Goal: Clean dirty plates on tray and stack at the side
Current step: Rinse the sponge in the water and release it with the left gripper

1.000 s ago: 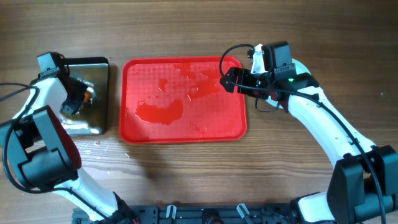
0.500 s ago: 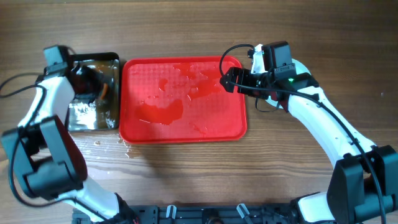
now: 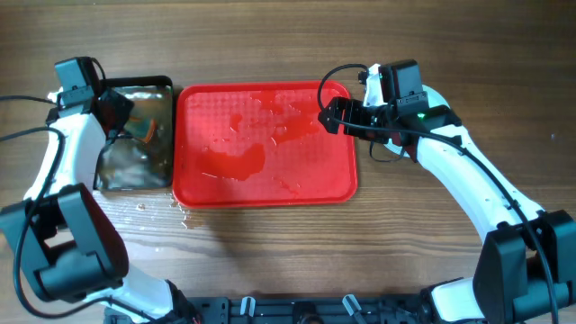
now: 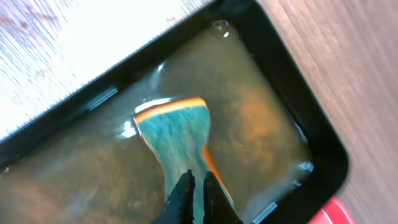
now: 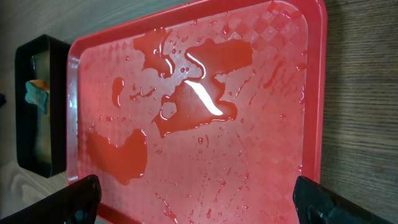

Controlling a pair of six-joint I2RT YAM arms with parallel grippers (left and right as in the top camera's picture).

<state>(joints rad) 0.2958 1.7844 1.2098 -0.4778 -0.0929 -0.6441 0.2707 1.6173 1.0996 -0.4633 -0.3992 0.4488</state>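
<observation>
Left end effector [image 4: 198,186] shut and empty above teal sponge [image 4: 177,127] inside flooded black tray [image 4: 292,93]; right end effector [image 3: 329,115] released over wet red tray [image 3: 306,171].

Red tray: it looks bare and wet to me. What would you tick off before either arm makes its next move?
1. Left pincer shut on the sponge: not ok, it is empty above it.
2. Sponge sitting in the water of the black tray: ok.
3. Right pincer open and empty, at the red tray's far right corner: ok.
4. Dirty plates on the red tray: not ok, none in view, only puddles.
5. Clean plates stacked at the side: cannot tell, no stack in view.
</observation>
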